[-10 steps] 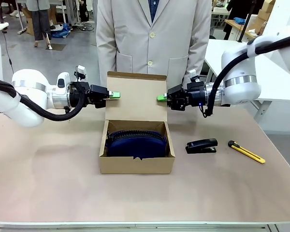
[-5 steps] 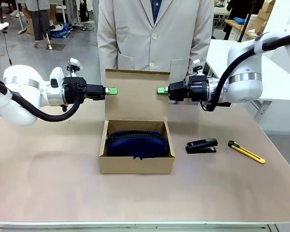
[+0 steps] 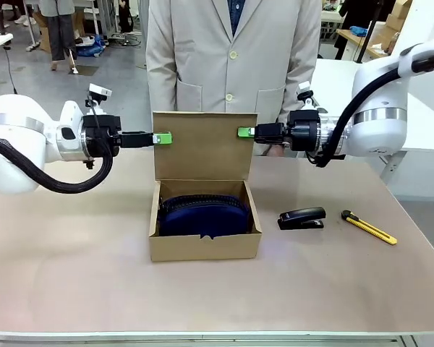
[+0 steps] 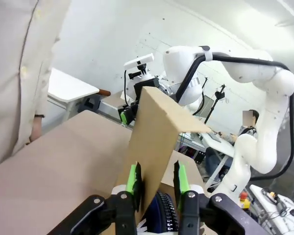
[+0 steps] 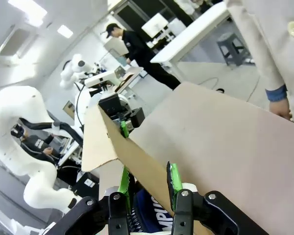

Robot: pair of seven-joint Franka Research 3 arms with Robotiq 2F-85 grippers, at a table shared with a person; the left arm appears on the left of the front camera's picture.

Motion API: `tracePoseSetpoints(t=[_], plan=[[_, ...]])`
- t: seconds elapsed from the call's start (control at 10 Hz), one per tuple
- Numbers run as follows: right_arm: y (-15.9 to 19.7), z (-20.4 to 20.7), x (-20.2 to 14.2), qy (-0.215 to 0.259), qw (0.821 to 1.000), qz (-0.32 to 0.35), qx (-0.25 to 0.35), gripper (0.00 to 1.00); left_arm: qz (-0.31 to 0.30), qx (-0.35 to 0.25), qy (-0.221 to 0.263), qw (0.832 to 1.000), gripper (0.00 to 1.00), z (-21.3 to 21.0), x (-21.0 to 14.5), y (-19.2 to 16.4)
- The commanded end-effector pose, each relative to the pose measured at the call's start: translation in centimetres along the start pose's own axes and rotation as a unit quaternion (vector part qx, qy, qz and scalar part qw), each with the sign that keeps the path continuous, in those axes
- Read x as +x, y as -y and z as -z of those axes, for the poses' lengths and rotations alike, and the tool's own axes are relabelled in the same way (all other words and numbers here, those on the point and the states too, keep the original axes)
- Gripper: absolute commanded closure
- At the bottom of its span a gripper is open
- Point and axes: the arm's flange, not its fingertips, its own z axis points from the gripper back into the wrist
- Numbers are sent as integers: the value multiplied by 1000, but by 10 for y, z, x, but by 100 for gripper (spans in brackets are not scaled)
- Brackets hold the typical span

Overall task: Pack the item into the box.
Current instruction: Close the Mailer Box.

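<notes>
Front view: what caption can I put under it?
The left gripper and right gripper pinch the lid of the box upright; navy pouch lies inside.

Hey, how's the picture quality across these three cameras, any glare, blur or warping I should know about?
Front view: even light, sharp, soft shadow under the stapler; the pouch sits dim inside the box. Left wrist view: wide-angle bowing, washed-out ceiling, flap slightly soft up close. Right wrist view: tilted, lamps flare at the top corner.
</notes>
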Motion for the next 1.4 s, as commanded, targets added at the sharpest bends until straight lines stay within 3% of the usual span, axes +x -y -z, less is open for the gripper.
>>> tracePoseSetpoints(t=[0.0,0.2,0.4,0.8,1.0,1.1,1.2,1.3], plan=[[-8,-3,-12,6,999,-36,15,61,57,5,1,998,62,0,-4,7],[-10,0,-18,9,997,-72,29,61,74,-3,-2,997,62,5,-5,7],[-13,-4,-24,14,992,-119,41,61,130,-4,-17,991,62,4,-9,16],[2,-4,-34,18,983,-173,56,61,201,-63,-42,977,62,8,-16,19],[5,-4,-41,13,980,-178,86,61,206,-58,-36,976,62,9,-17,19],[8,-2,-38,15,987,-140,75,61,172,-48,-14,984,62,11,-17,16],[2,0,-36,8,985,-160,64,61,194,-54,-46,978,62,8,-14,14],[2,0,-36,8,985,-160,64,61,194,-54,-46,978,62,8,-14,14]])
